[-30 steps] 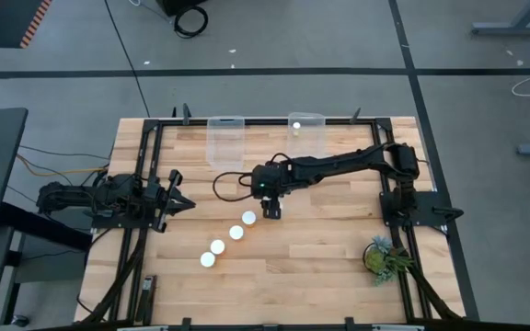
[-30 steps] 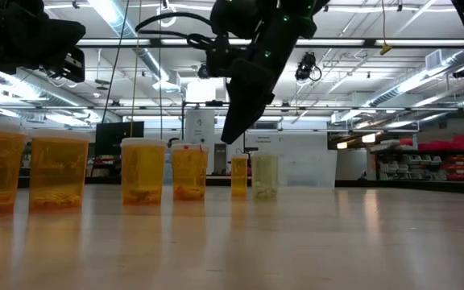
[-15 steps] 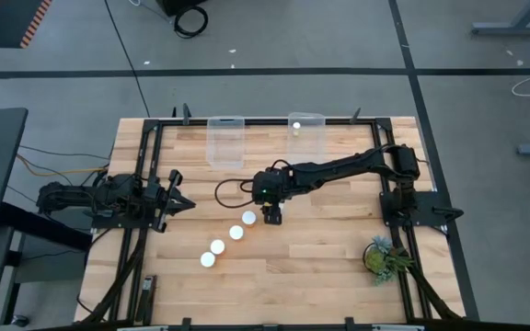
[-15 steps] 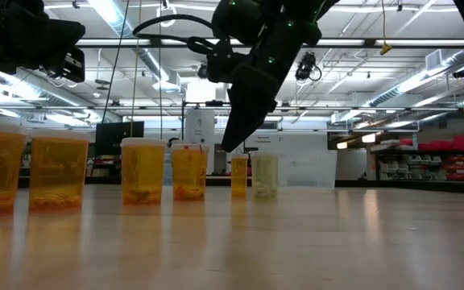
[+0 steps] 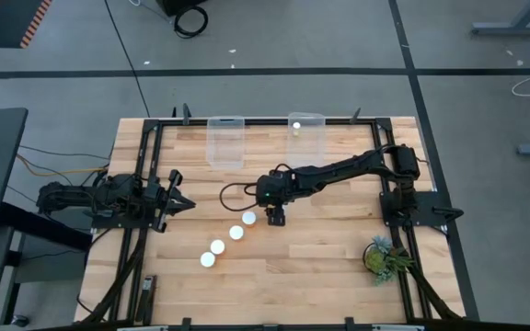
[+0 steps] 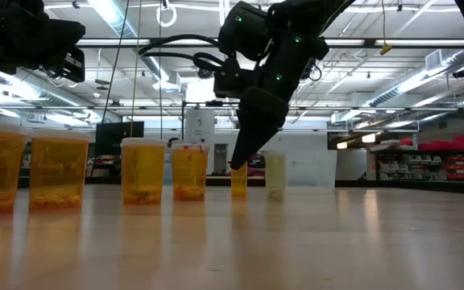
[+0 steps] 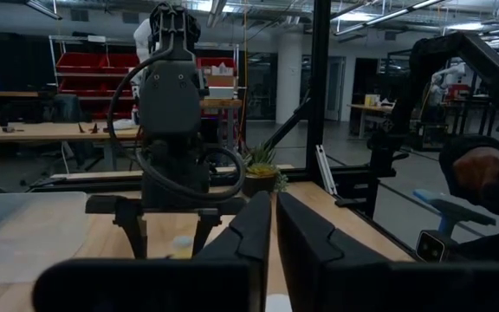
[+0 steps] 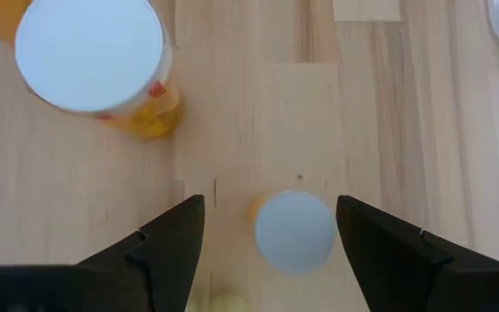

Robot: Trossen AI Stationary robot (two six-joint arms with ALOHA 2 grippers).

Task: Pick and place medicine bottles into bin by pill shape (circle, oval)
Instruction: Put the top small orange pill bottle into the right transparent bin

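Several amber medicine bottles with white caps stand upright in a slanting row (image 5: 227, 239) on the wooden table, seen side-on in the low view (image 6: 143, 171). My right gripper (image 5: 274, 219) hangs open over the row's far right end, fingers pointing steeply down. In its wrist view a small bottle's cap (image 8: 294, 232) shows between the two fingers (image 8: 167, 251), with a gap on the left side only. A larger bottle (image 8: 89, 54) stands beside it. My left gripper (image 5: 180, 202) waits shut at the table's left side (image 7: 273, 227).
Two clear bins (image 5: 226, 140) (image 5: 307, 134) stand at the table's far edge, and the right one holds a white-capped bottle (image 5: 295, 126). A small plant (image 5: 383, 257) sits at the near right. A black cable (image 5: 231, 191) loops off the right arm.
My right gripper has come down toward the small bottle at the row's far right end, drifting slightly toward the table's near edge. Its fingers have stayed open and have not turned.
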